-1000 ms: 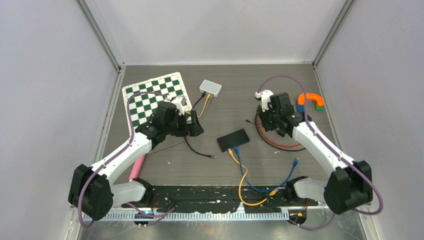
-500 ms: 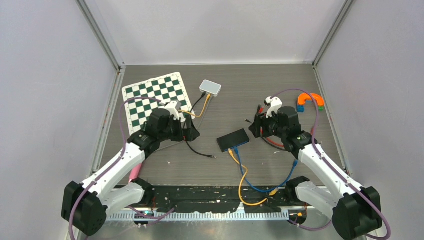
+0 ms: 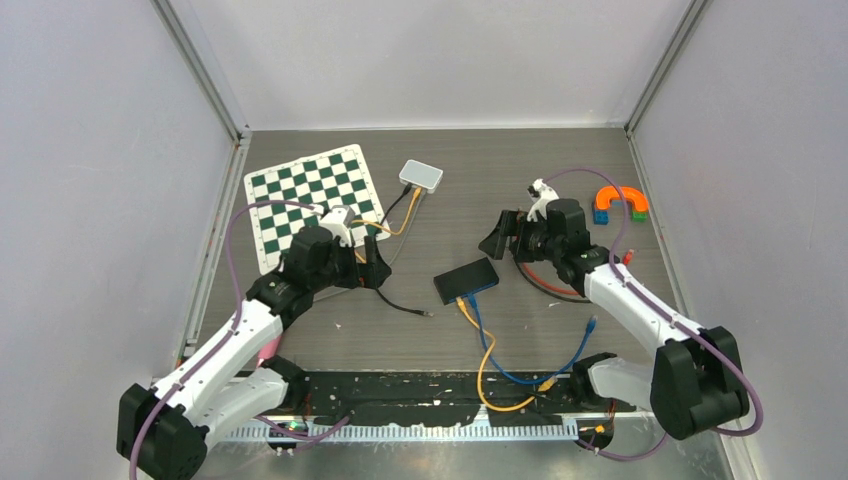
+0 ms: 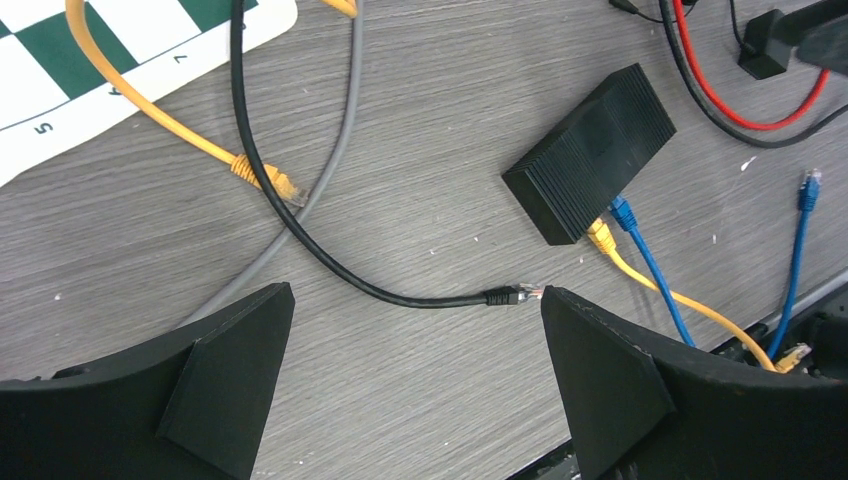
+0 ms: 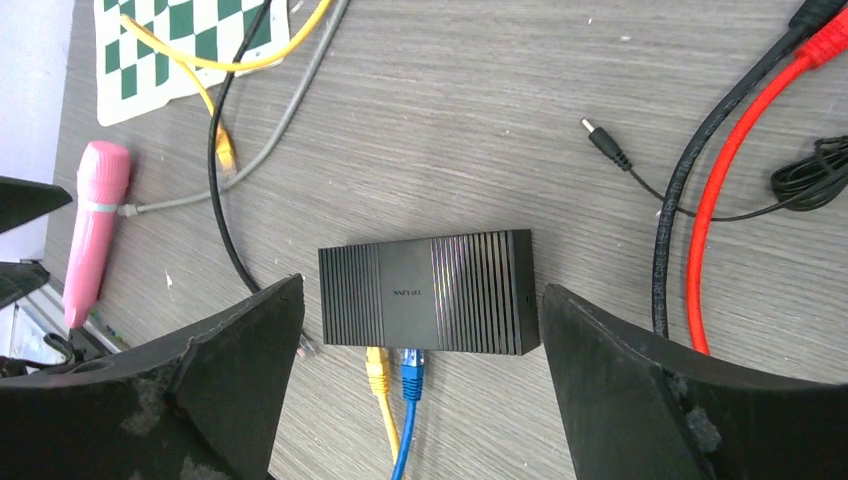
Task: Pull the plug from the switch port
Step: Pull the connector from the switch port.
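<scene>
Hovering spread wide, the right hand (image 5: 420,300) brackets the switch (image 5: 430,262), lining up on its yellow plug (image 5: 377,365) and blue plug (image 5: 411,368).

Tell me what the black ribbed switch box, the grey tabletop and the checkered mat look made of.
Black ribbed switch box: probably moulded plastic, with parallel grooves and a slight sheen on the centre band.
Grey tabletop: wood-grain streaks, matte; likely laminate or printed veneer.
Green-and-white checkered mat: thin flat sheet with printed squares and edge marks; perhaps paper or vinyl.
</scene>
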